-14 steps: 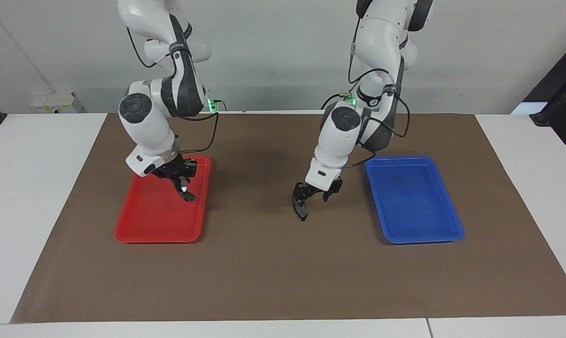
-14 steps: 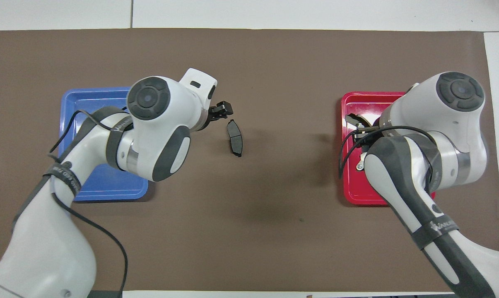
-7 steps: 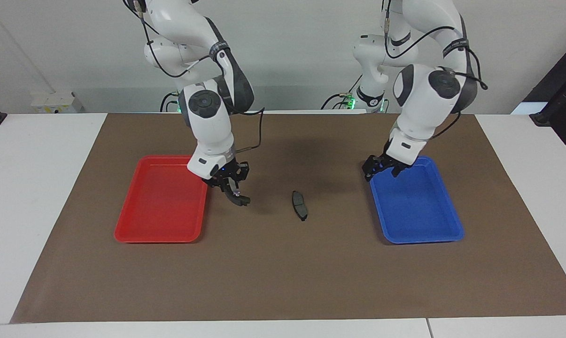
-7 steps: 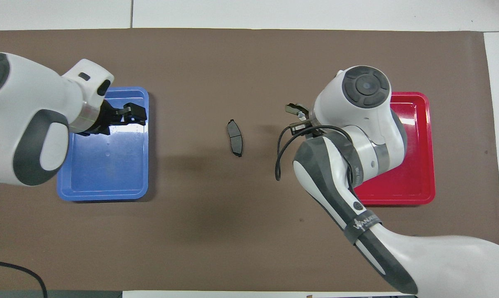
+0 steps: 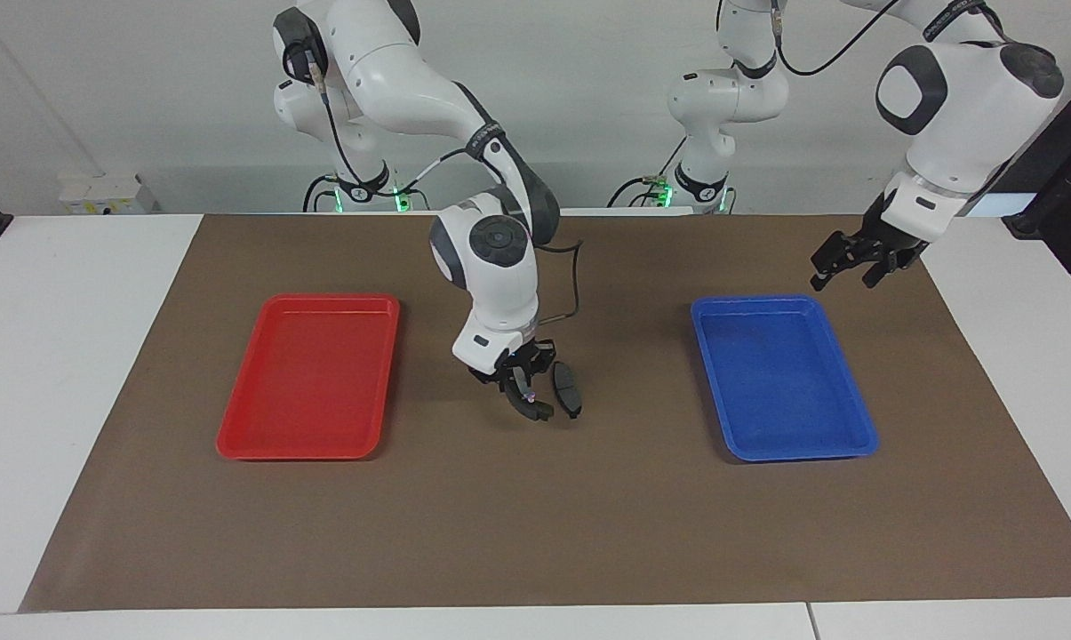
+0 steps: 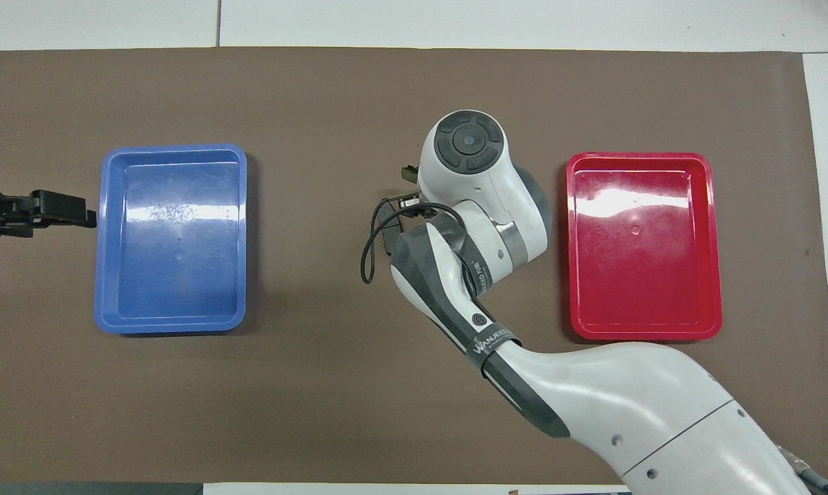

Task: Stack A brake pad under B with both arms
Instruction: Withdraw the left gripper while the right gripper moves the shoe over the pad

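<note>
Dark grey A brake pad (image 5: 570,389) flat on the brown mat (image 5: 535,533), mid-table between the red tray (image 5: 233,440) and the blue tray (image 5: 855,436). Just beside it, toward the right arm's end, B (image 5: 536,408) pinched in the right end effector (image 5: 526,396), hanging low, not over the pad yet. Left end effector (image 5: 844,267) spread wide, holding nothing, waiting up over the mat at the left arm's end.

Biggest worry imo: sliding across this low and shoving the pad sideways with B's tip instead of landing on top. Could also let go off-centre; long and curved, so likely to tip off the short pad.
</note>
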